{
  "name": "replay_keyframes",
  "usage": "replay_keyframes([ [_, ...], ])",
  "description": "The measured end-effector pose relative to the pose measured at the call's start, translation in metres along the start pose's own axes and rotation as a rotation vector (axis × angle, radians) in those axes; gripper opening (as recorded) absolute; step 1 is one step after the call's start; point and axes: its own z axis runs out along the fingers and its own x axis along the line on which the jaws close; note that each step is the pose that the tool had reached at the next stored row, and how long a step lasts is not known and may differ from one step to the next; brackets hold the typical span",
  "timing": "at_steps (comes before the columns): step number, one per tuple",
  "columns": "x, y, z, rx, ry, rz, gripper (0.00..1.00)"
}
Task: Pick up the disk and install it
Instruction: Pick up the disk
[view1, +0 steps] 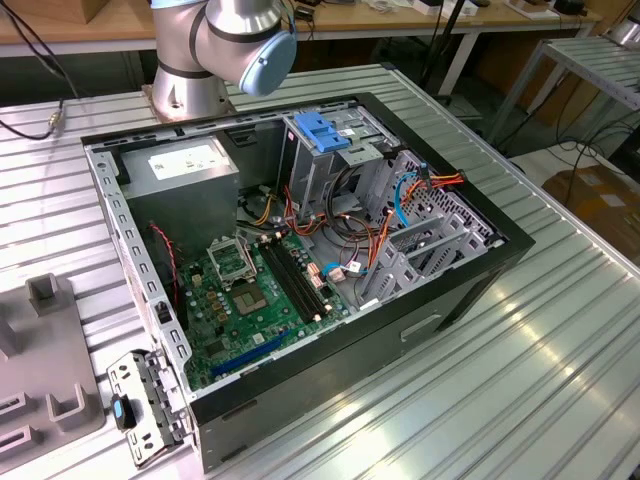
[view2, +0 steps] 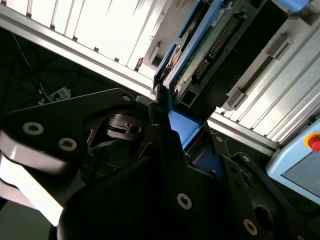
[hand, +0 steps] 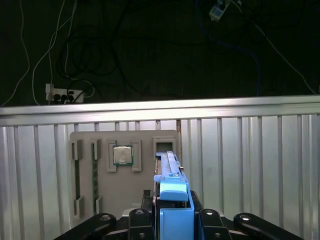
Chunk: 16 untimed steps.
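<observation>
Between the black fingers of the gripper sits the disk, seen edge-on in the first wrist view. The jaws stand narrow, pressed against its bright blue rail. Just beyond the disk lies a grey fixture tray that carries a processor chip and rests on the ribbed metal table. In the second wrist view the disk's circuit board and connector edge face the camera. In the exterior view an open computer case lies on the table, with the arm standing at its far side.
</observation>
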Motion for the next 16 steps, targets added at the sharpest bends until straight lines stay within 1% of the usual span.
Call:
replay_keyframes([
  [16, 0.0003, -0.0005, -0.0186, -0.0001, 0.0000, 0.000, 0.37],
])
